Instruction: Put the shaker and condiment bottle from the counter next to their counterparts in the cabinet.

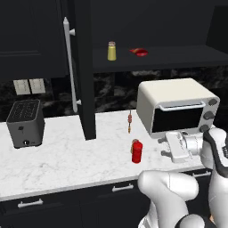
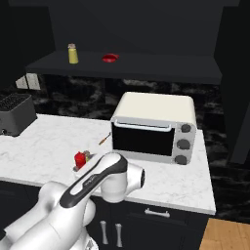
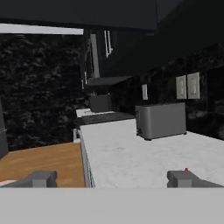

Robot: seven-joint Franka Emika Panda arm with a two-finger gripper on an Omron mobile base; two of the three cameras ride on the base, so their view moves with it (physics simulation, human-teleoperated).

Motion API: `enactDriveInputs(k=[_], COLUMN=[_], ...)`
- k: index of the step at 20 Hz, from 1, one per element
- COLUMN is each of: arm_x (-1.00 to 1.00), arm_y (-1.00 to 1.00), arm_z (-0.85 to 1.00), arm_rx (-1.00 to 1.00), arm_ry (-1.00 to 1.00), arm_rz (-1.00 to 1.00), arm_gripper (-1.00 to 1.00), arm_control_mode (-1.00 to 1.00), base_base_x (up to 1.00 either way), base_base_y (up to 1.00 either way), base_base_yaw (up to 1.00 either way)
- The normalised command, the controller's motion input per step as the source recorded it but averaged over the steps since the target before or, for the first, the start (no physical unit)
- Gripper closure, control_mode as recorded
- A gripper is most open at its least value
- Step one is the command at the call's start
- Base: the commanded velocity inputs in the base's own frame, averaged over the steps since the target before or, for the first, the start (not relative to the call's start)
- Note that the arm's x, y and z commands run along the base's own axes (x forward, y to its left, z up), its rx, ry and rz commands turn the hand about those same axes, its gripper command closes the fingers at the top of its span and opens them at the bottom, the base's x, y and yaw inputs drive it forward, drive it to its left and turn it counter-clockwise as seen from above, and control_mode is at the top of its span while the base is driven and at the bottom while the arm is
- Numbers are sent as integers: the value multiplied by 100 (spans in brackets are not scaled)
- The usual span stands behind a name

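Condiment bottle (image 1: 136,152): red, tapered nozzle, upright on marble counter (image 1: 67,156).

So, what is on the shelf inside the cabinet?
On the cabinet shelf stand a yellow shaker and, right of it, a flat red item. The open door hides the shelf's left end.

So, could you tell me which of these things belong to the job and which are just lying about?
Job:
- red bottle on the counter
- yellow shaker and flat red item on the cabinet shelf
- open gripper

Lying about:
- toaster oven
- toaster
- skewer
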Motion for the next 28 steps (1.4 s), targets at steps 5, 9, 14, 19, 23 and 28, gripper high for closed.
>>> enactDriveInputs(k=[5,9,14,19,23,28], arm_x=[61,41,2,10,0,59], arm_y=[-7,-23,-51,-46,1,19], arm_z=[-16,-10,-24,-35,0,-31], arm_rx=[-6,-5,-5,-3,0,0], arm_ry=[0,0,0,0,0,0], arm_rz=[-23,-13,10,41,0,0], arm_gripper=[-100,-100,-100,-100,-100,-100], arm_control_mode=[-100,-100,-100,-100,-100,-100], base_base_x=[0,0,0,0,0,0], base_base_y=[0,0,0,0,0,0], base_base_yaw=[0,0,0,0,0,0])
